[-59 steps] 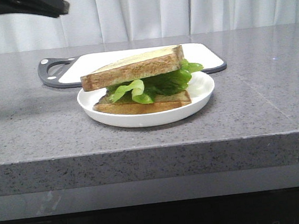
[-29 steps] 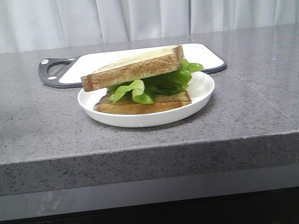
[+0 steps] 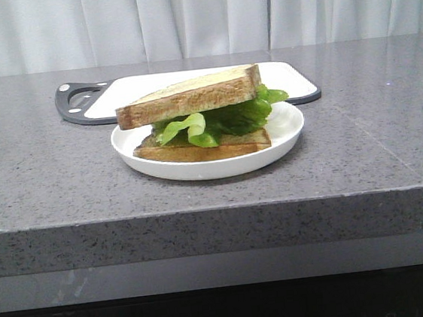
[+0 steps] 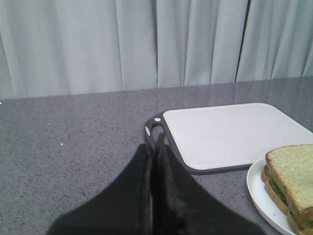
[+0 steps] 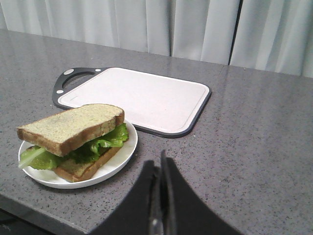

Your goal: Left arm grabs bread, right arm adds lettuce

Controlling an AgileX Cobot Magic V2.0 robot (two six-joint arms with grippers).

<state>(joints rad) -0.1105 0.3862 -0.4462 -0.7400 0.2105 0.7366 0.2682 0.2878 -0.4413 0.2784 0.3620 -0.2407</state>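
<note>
The bread (image 3: pixel 188 96) lay tilted atop the lettuce (image 3: pixel 215 120) and a lower slice (image 3: pixel 203 149) on the white plate (image 3: pixel 284 124). At 12 o'clock lay the cutting board (image 3: pixel 286 75). Left hand (image 4: pixel 152 147) and right hand (image 5: pixel 157 169) were closed, empty, above the surface (image 3: pixel 48 183).

A white plate (image 3: pixel 287 124) sits on the grey counter (image 3: pixel 40 184). On it, 1 bread (image 3: pixel 190 96) slice tilts atop green lettuce (image 3: pixel 222 118), over a second slice (image 3: pixel 203 149). A white cutting board (image 3: pixel 294 78) lies just behind.
</note>
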